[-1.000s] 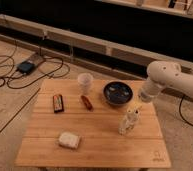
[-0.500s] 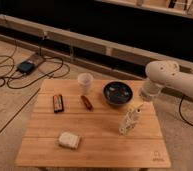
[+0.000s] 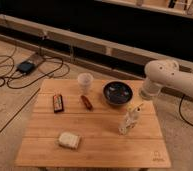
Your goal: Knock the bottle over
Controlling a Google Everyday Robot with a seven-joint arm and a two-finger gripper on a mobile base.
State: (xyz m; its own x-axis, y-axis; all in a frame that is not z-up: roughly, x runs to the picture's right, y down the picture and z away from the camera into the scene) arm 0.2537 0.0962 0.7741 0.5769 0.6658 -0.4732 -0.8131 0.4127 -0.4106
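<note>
I count one bottle (image 3: pixel 125 123) at the table's (image 3: pixel 100 150) four o'clock with my gripper (image 3: pixel 134 111) near its top, one cup (image 3: pixel 84 82), bowl (image 3: pixel 117 93), two bars (image 3: pixel 58 102) and a sponge (image 3: pixel 69 139).

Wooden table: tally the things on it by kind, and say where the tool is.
Bottle: 1
Cup: 1
Bowl: 1
Snack bars or packets: 2
Pale sponge-like block: 1
Total: 6
The tool is at the bottle's top.
</note>
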